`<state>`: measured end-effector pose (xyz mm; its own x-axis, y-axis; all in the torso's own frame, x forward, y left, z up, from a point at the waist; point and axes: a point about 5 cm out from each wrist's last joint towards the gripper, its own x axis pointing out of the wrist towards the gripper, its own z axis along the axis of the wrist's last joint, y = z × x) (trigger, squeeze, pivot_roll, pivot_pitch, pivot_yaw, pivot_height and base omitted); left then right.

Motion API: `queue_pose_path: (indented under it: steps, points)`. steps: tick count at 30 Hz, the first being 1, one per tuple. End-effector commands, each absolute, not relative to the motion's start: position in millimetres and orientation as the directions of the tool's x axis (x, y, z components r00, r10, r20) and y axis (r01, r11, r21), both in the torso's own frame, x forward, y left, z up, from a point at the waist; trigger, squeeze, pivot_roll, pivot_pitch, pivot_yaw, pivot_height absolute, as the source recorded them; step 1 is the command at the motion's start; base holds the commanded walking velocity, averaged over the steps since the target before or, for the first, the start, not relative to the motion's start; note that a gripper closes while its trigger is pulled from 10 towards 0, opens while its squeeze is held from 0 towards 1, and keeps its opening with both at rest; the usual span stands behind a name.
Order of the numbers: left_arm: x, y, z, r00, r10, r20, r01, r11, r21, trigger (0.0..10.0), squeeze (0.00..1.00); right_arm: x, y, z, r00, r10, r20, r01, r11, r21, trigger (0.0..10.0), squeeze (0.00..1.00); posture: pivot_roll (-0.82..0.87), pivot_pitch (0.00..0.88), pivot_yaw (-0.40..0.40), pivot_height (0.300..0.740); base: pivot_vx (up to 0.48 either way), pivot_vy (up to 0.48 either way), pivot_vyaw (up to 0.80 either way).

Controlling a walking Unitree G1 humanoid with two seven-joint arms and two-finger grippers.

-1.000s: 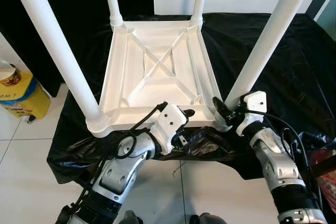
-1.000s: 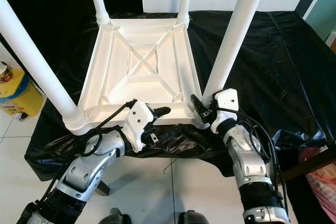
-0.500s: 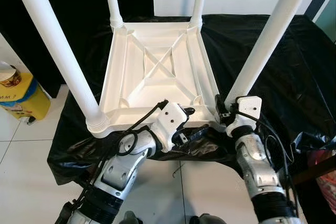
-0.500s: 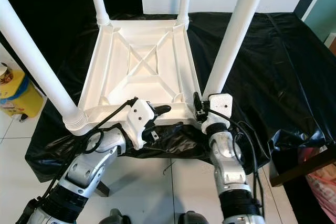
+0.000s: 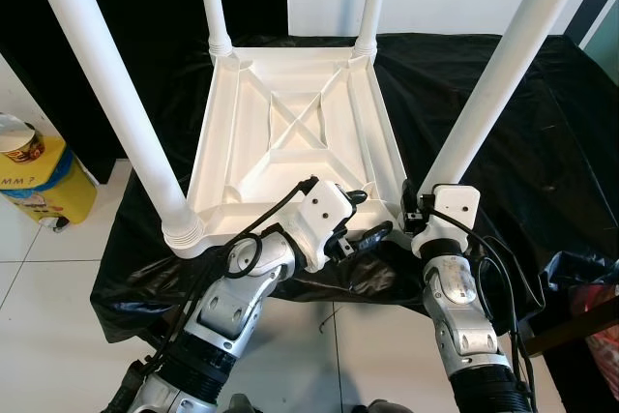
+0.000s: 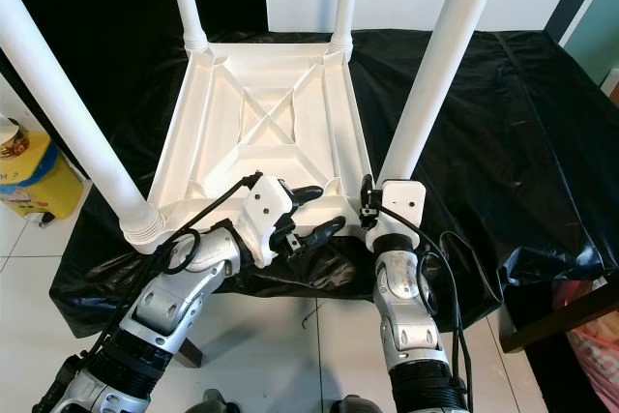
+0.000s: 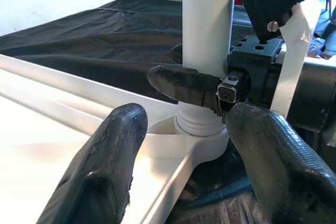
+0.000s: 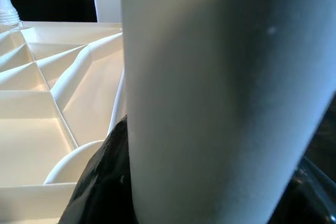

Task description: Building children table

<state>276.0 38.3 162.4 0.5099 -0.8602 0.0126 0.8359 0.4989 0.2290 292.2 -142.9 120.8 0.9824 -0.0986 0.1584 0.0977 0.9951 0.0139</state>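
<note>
lying upside down on the black cloth (image 5: 503,113), the white table top (image 5: 290,142) points its four legs up. the right gripper (image 7: 195,83) clasps the near right leg (image 5: 484,103), at about 4 o'clock on the top, just above its socket. the left gripper (image 5: 356,220) hangs at the near rim around 6 o'clock, fingers (image 7: 100,174) spread wide, holding nothing.

Little can be read here. The yellow container (image 5: 44,186) on the floor at the robot's left carries dark lettering on its side, of which only what looks like "MM" followed by a mark like "?" or "7" can be made out. The round lid or tin (image 5: 19,137) resting on top of it has printed markings too small to read.
</note>
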Motion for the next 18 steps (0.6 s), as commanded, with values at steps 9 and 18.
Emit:
queue_pose_path:
  steps: [9, 18]
  points:
    - [275.4, 33.7, 161.4, 0.469, -0.883, 0.008, 0.857, 0.457, 0.238, 10.0, 0.0, 290.0, -146.8, 105.0, 0.99, -0.114, 0.082, 0.116, 0.993, -0.013, 10.0, 1.0, -0.07, 0.032, -0.017, 0.74, 0.0, 0.0, 0.0]
    - [272.0, 36.6, 158.5, 0.463, -0.886, 0.001, 0.86, 0.45, 0.238, 10.0, 0.0, 285.5, -158.3, 118.0, 0.981, 0.099, 0.165, -0.097, 0.995, -0.023, 10.0, 0.11, -0.07, 0.03, -0.019, 0.74, 0.0, 0.0, 0.0]
